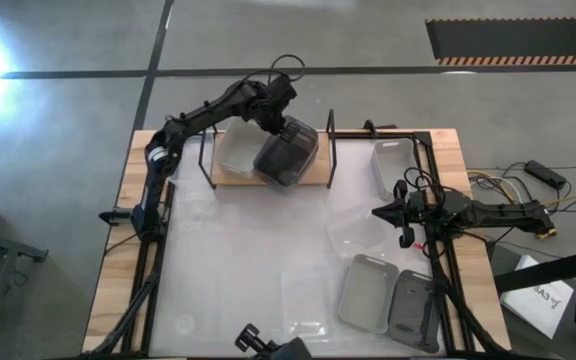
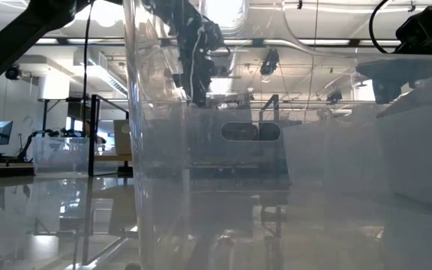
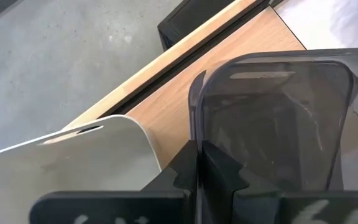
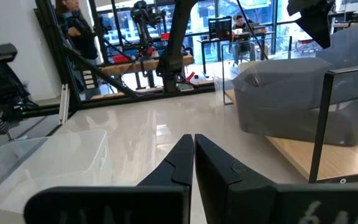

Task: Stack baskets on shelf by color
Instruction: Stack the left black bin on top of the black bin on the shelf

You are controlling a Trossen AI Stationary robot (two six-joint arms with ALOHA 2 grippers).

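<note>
We see the left tool (image 1: 283, 130) clamped on a dark grey basket (image 1: 288, 152), tilted over the shelf (image 1: 268, 175) beside a light grey basket (image 1: 236, 150). The right tool (image 1: 381, 212) waits closed; five baskets remain unstacked.

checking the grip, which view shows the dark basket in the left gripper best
Left wrist view: the left gripper pinches the dark basket rim up close. The high view shows it tilted over the shelf; the low view blurs it.
</note>
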